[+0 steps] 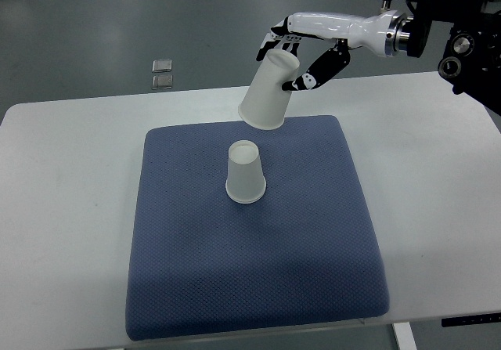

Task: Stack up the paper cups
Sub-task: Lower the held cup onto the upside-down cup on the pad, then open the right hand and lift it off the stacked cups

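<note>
A white paper cup (245, 172) stands upside down near the middle of the blue mat (258, 272). My right hand (291, 64) comes in from the upper right and is shut on a second white paper cup (267, 92). That cup is tilted, mouth down and to the left, hanging above the mat's far edge and up-right of the standing cup. The two cups do not touch. The left arm does not show.
The mat lies on a white table (63, 209). Two small metallic squares (163, 73) lie on the grey floor beyond the table's far edge. Black robot hardware (470, 52) fills the upper right corner.
</note>
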Action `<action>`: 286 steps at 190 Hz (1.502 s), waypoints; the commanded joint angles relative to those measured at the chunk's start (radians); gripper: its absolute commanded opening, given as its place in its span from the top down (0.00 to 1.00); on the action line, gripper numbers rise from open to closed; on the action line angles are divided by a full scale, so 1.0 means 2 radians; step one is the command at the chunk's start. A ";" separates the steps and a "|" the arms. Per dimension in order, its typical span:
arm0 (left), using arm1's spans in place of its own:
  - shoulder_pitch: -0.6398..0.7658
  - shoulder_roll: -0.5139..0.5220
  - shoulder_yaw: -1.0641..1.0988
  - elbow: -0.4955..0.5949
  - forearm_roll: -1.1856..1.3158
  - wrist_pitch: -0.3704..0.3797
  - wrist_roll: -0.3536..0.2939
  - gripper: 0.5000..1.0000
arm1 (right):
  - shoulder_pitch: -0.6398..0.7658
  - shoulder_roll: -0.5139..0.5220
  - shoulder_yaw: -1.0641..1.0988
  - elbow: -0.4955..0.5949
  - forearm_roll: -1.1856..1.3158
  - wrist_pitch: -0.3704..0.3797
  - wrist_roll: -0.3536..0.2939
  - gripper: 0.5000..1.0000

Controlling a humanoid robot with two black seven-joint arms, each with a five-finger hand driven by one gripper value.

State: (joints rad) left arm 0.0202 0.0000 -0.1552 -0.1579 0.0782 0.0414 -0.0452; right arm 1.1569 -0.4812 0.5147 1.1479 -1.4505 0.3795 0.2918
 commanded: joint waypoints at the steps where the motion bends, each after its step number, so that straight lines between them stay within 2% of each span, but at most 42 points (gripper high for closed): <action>1: 0.000 0.000 0.000 0.000 0.000 0.000 0.000 0.00 | 0.001 0.025 -0.001 0.001 -0.031 0.003 0.000 1.00; 30: 0.000 0.000 0.000 0.000 0.000 0.000 0.000 0.00 | -0.001 0.053 -0.005 0.002 -0.059 0.003 -0.001 1.00; 71: 0.001 0.000 -0.001 0.000 0.000 0.000 0.000 0.00 | -0.009 0.060 -0.007 0.004 -0.086 0.004 -0.001 1.00; 123: 0.000 0.000 -0.001 0.000 0.000 0.000 0.000 0.00 | -0.011 0.053 -0.015 0.019 -0.108 0.004 0.001 1.00; 149: 0.001 0.000 0.000 0.000 0.000 0.000 0.000 0.00 | -0.011 0.051 -0.016 0.022 -0.109 0.017 0.002 1.00; 235: 0.000 0.000 0.000 0.000 0.000 0.000 0.000 0.00 | -0.022 0.057 -0.016 0.022 -0.122 0.010 0.001 1.00; 276: 0.000 0.000 0.000 0.000 0.000 0.000 0.000 0.00 | -0.035 0.059 -0.016 0.020 -0.123 0.000 0.001 0.76; 285: 0.000 0.000 -0.001 0.000 0.000 0.000 0.000 0.00 | -0.037 0.059 -0.016 0.020 -0.123 0.000 0.001 0.68; 286: 0.000 0.000 0.000 0.001 0.000 0.000 0.000 0.00 | -0.037 0.059 -0.016 0.019 -0.123 0.000 0.001 0.64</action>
State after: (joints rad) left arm 0.0200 0.0000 -0.1550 -0.1577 0.0782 0.0414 -0.0452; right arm 1.0916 -0.3647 0.4831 1.1902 -1.6963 0.3815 0.2930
